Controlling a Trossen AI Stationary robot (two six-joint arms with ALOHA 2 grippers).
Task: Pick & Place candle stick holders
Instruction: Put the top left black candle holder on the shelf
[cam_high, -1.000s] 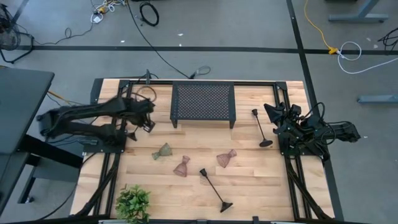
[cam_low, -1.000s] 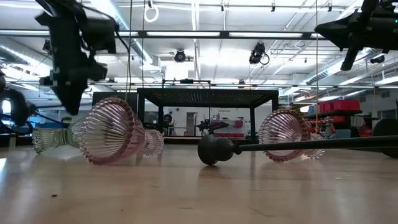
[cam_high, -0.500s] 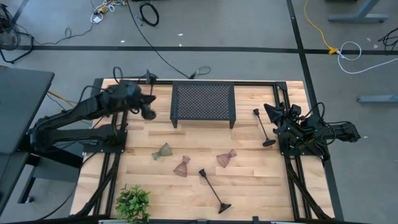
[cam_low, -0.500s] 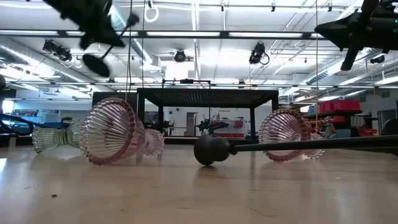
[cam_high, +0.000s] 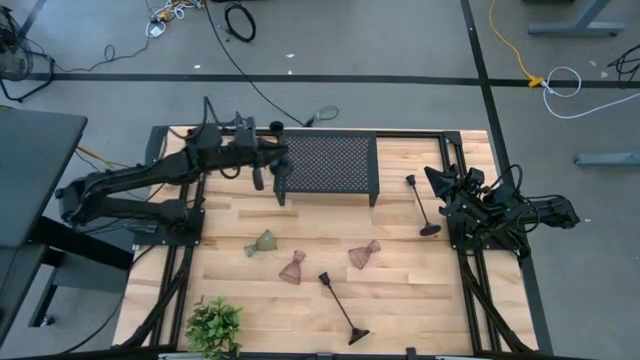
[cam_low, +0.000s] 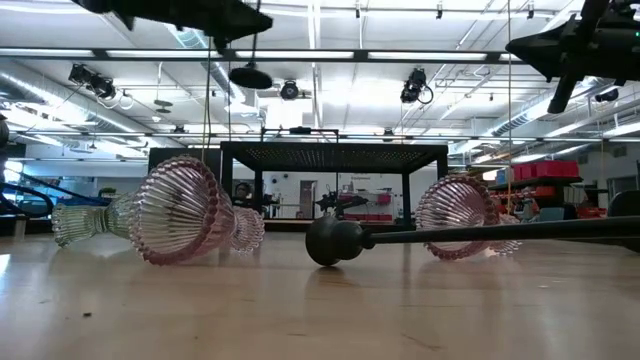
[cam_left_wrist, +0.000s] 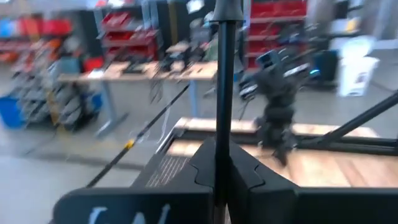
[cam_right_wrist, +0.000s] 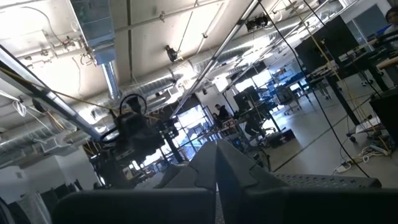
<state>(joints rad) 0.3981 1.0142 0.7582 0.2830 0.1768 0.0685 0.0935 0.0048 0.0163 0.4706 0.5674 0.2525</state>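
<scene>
I swung the left arm (cam_high: 150, 180) away from the counter's left edge and across toward the black mesh rack (cam_high: 327, 166). The left gripper (cam_high: 262, 163), clamped on a black candle stick holder (cam_left_wrist: 224, 93), ended up at the rack's left end, high above the counter. The black candle stick holder lying in front of the rack (cam_high: 341, 305) rolled slightly; its cup end (cam_low: 332, 240) shifted a little leftward in the low view.
</scene>
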